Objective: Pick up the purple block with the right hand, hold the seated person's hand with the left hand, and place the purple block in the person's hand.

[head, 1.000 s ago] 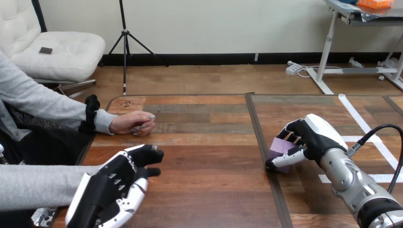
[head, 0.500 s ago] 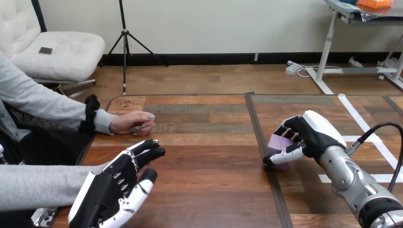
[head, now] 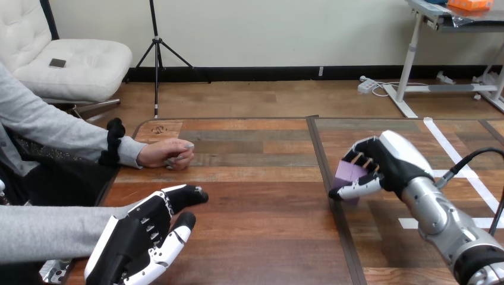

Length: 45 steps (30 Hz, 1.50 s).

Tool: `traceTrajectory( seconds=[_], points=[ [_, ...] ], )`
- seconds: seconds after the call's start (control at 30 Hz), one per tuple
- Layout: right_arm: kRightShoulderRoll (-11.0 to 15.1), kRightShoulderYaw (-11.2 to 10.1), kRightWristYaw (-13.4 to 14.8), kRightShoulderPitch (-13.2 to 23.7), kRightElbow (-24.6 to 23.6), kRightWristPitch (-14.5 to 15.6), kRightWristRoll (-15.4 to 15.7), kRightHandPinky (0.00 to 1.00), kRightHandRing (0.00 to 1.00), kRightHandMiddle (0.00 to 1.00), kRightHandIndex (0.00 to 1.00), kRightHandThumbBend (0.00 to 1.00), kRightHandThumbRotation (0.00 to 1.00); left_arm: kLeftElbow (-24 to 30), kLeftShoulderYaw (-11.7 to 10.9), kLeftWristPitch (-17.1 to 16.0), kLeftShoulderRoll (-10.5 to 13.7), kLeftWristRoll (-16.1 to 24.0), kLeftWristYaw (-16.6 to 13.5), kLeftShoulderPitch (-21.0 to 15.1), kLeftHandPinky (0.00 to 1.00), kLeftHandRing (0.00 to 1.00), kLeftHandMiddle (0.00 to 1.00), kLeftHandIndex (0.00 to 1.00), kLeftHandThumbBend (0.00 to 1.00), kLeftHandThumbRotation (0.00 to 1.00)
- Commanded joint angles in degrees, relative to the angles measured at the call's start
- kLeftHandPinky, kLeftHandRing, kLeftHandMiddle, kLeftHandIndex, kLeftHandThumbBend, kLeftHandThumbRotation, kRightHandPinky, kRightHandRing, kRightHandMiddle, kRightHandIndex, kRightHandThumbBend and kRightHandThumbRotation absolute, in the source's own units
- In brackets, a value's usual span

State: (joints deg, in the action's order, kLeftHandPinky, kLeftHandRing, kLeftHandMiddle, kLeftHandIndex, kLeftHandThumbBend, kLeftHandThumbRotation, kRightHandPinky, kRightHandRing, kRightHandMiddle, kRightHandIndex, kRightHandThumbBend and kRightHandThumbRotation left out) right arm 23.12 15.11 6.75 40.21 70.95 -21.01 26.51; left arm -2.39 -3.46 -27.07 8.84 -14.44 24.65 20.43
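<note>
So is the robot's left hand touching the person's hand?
Apart. In the head view a strip of bare table shows between the left hand and the person's hand, which rests farther back.

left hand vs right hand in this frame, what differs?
The right hand is curled round the purple block; the left hand is open, holding nothing. The right hand is over the right half of the table; the left hand is near left, apart from the person's hand. Both are black with white shells.
</note>
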Motion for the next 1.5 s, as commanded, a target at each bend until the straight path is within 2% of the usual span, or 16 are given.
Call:
traceTrajectory(
  seconds=[0.0,0.07,0.2,0.27,0.3,0.37,0.4,0.5,0.53,0.57,0.73,0.83,0.93,1.17,1.27,1.47],
  points=[
    [2.2,-1.5,0.7,1.3,-4.5,-2.6,-1.4,0.39,0.43,0.46,0.47,0.68,0.0,3.8,-2.3,-0.6,1.9,-0.2,-0.8,-3.3,0.83,0.73,0.69,0.66,0.31,0.17],
    [2.4,-1.7,0.3,1.1,-5.0,-2.6,-1.6,0.39,0.43,0.47,0.47,0.67,0.0,3.6,-2.9,-1.7,2.2,0.3,-1.0,-3.7,0.8,0.73,0.69,0.65,0.34,0.18],
    [2.9,-1.8,-0.2,0.6,-6.3,-2.3,-1.9,0.4,0.44,0.47,0.48,0.67,0.0,3.8,-4.6,-4.8,4.3,4.8,-2.3,-4.7,0.74,0.73,0.69,0.65,0.38,0.2],
    [3.1,-1.8,-0.3,0.4,-6.7,-2.1,-2.0,0.4,0.44,0.48,0.48,0.67,0.0,4.3,-5.2,-5.3,5.2,6.6,-2.9,-4.9,0.71,0.74,0.71,0.66,0.44,0.24],
    [3.2,-2.0,-0.6,0.4,-6.9,-2.0,-2.3,0.4,0.44,0.48,0.48,0.67,0.0,5.3,-6.1,-5.8,6.1,10.4,-4.4,-4.8,0.7,0.75,0.71,0.67,0.45,0.25],
    [3.4,-2.1,-1.0,0.3,-7.0,-1.8,-2.6,0.41,0.45,0.48,0.48,0.67,0.0,6.3,-7.0,-6.4,7.0,14.9,-6.4,-4.6,0.69,0.75,0.73,0.68,0.54,0.31],
    [3.5,-2.3,-1.3,0.4,-6.9,-1.8,-2.8,0.41,0.45,0.48,0.48,0.68,0.0,8.1,-8.2,-6.9,8.0,20.1,-8.2,-4.3,0.69,0.75,0.73,0.69,0.57,0.33],
    [3.7,-2.3,-1.5,0.4,-6.8,-1.9,-3.1,0.41,0.45,0.49,0.49,0.68,0.0,11.0,-10.1,-8.2,9.6,28.8,-11.4,-4.2,0.69,0.76,0.76,0.72,0.66,0.41],
    [3.8,-2.3,-1.5,0.4,-6.8,-1.9,-3.1,0.41,0.45,0.49,0.49,0.68,0.0,11.4,-10.4,-8.7,10.0,30.3,-12.1,-4.3,0.7,0.76,0.77,0.73,0.74,0.44],
    [3.8,-2.3,-1.4,0.4,-6.8,-1.9,-3.1,0.41,0.45,0.49,0.49,0.68,0.0,11.7,-10.6,-9.1,10.3,31.4,-12.7,-4.5,0.7,0.76,0.77,0.74,0.77,0.45],
    [3.9,-2.3,-1.2,0.5,-6.1,-2.1,-3.1,0.41,0.45,0.49,0.49,0.69,0.0,16.4,-11.6,-6.3,11.6,37.2,-14.2,-4.3,0.71,0.78,0.8,0.76,0.9,0.5],
    [3.8,-2.4,-1.3,0.7,-5.7,-2.1,-3.3,0.41,0.45,0.48,0.49,0.69,0.0,17.8,-11.8,-5.8,11.6,39.0,-15.3,-4.6,0.69,0.77,0.8,0.77,0.96,0.51],
    [3.7,-2.4,-1.2,0.8,-5.5,-1.9,-3.3,0.41,0.44,0.48,0.49,0.7,0.0,19.4,-12.1,-4.6,11.9,40.6,-15.7,-4.6,0.67,0.77,0.8,0.77,0.98,0.5],
    [3.2,-2.2,-0.8,1.0,-5.2,-1.2,-3.1,0.4,0.44,0.48,0.48,0.69,0.0,20.5,-12.7,-3.6,13.9,43.0,-16.1,-5.9,0.62,0.75,0.79,0.77,1.0,0.52],
    [3.1,-2.2,-1.1,1.1,-5.3,-0.9,-3.2,0.4,0.44,0.48,0.48,0.69,0.0,21.2,-12.8,-2.0,14.8,42.7,-15.2,-6.4,0.61,0.74,0.78,0.77,1.0,0.51],
    [3.0,-2.3,-1.6,1.3,-4.9,-1.0,-3.4,0.4,0.45,0.48,0.49,0.68,0.0,21.1,-12.9,-1.0,16.6,43.8,-15.8,-7.7,0.58,0.73,0.77,0.76,1.0,0.5]
  ],
)
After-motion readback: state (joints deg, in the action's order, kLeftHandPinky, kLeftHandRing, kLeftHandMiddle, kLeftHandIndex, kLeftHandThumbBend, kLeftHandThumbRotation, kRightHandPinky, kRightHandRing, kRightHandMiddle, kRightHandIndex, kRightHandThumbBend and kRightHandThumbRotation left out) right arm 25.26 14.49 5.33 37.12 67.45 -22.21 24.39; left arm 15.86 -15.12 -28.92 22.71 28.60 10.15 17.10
